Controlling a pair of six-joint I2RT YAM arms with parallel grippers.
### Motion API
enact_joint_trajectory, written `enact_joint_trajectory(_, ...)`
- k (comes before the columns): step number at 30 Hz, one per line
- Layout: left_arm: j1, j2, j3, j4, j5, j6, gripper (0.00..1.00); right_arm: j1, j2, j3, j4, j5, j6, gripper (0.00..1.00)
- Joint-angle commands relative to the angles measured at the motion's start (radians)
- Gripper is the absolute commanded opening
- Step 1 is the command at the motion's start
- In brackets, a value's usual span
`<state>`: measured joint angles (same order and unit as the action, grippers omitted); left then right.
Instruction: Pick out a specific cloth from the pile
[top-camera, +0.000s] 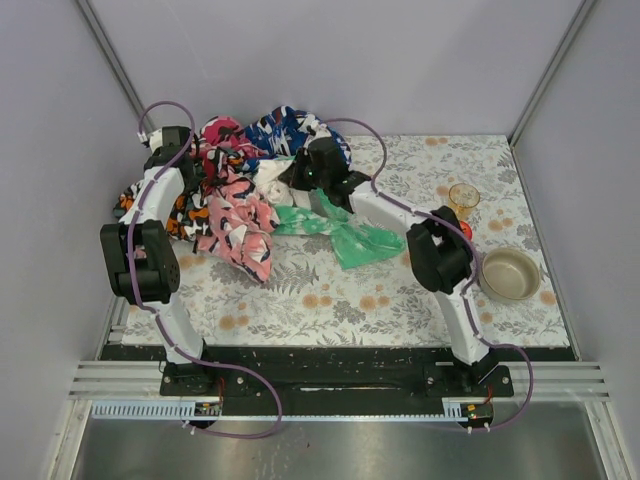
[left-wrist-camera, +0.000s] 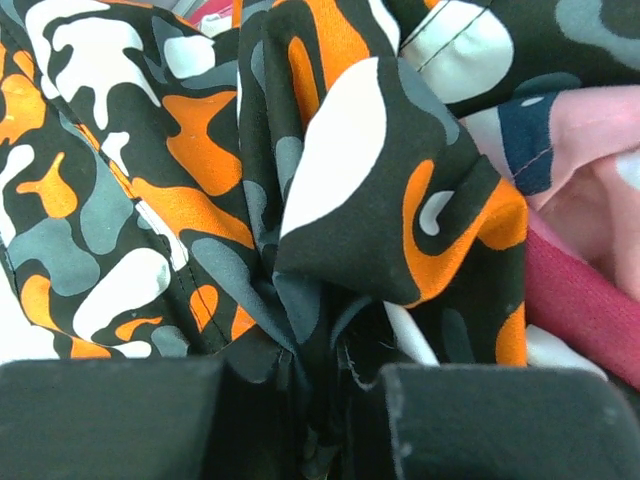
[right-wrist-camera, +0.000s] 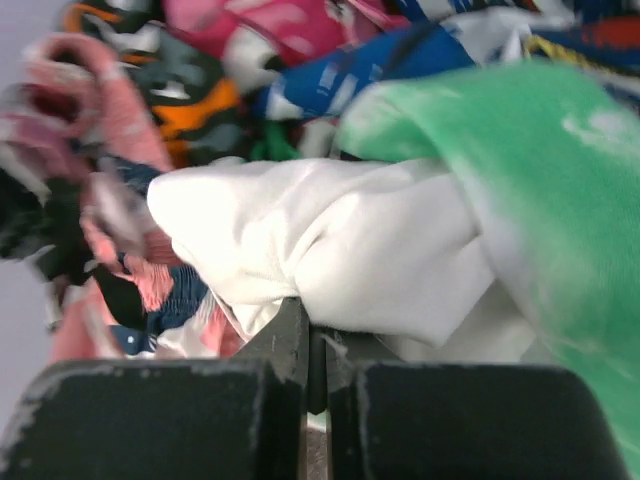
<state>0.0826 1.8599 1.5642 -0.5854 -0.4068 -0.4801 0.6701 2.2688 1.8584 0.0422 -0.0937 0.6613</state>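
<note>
Right gripper (right-wrist-camera: 315, 350) clamped on the cloth (right-wrist-camera: 330, 250); I'd call the pick half done.
Left gripper (left-wrist-camera: 300, 395) pinches camouflage cloth (left-wrist-camera: 200, 200), I guess pinning the pile (top-camera: 235, 200). The cloth sits upper centre of the top view, not yet pulled free of mint-green cloth (right-wrist-camera: 540, 200).

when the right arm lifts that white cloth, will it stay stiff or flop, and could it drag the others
Probably floppy: the white cloth bunches in soft folds where the right jaws pinch it. Likely light, being small in the top view. It may drag the green cloth, which lies against it.
</note>
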Motion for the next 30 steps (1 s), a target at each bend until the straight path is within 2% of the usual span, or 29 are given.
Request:
enact_joint_trajectory(1, -0.007, -0.007, -0.026, 0.062, 0.131, -0.040, 0.00, 0.013, -0.239, 0.131, -0.091, -0.063, -0.141, 0.00)
enact_joint_trajectory(6, -0.050, 0.021, -0.029, 0.102, 0.220, -0.064, 0.00, 0.011, -0.270, 0.338, -0.260, -0.080, -0.236, 0.00)
enact_joint_trajectory(13, -0.156, 0.114, 0.023, 0.128, 0.292, -0.089, 0.00, 0.011, -0.118, 0.937, -0.588, -0.072, -0.356, 0.00)
enact_joint_trajectory(15, -0.185, 0.159, 0.069, 0.110, 0.290, -0.083, 0.00, 0.011, -0.147, 0.957, -0.596, -0.042, -0.387, 0.00)
enact_joint_trajectory(20, -0.210, 0.190, 0.154, 0.018, 0.255, -0.089, 0.00, 0.005, -0.320, 0.735, -0.548, 0.119, -0.515, 0.00)
enact_joint_trajectory(21, -0.211, 0.182, 0.155, 0.006, 0.258, -0.091, 0.02, 0.002, -0.346, 0.698, -0.541, 0.150, -0.537, 0.00)
enact_joint_trajectory(22, -0.211, 0.162, 0.152, -0.002, 0.255, -0.094, 0.19, -0.006, -0.371, 0.673, -0.542, 0.173, -0.560, 0.00)
enact_joint_trajectory(23, -0.211, 0.138, 0.149, -0.010, 0.258, -0.094, 0.31, -0.010, -0.393, 0.644, -0.542, 0.196, -0.575, 0.00)
enact_joint_trajectory(24, -0.213, 0.109, 0.149, -0.023, 0.257, -0.091, 0.48, -0.017, -0.409, 0.621, -0.545, 0.219, -0.591, 0.00)
enact_joint_trajectory(25, -0.213, 0.075, 0.148, -0.039, 0.249, -0.095, 0.76, -0.023, -0.426, 0.593, -0.548, 0.239, -0.606, 0.00)
enact_joint_trajectory(26, -0.214, 0.044, 0.149, -0.056, 0.244, -0.091, 0.99, -0.030, -0.439, 0.569, -0.550, 0.261, -0.620, 0.00)
enact_joint_trajectory(30, -0.231, -0.115, 0.194, -0.174, 0.154, -0.089, 0.99, -0.067, -0.480, 0.466, -0.550, 0.348, -0.647, 0.00)
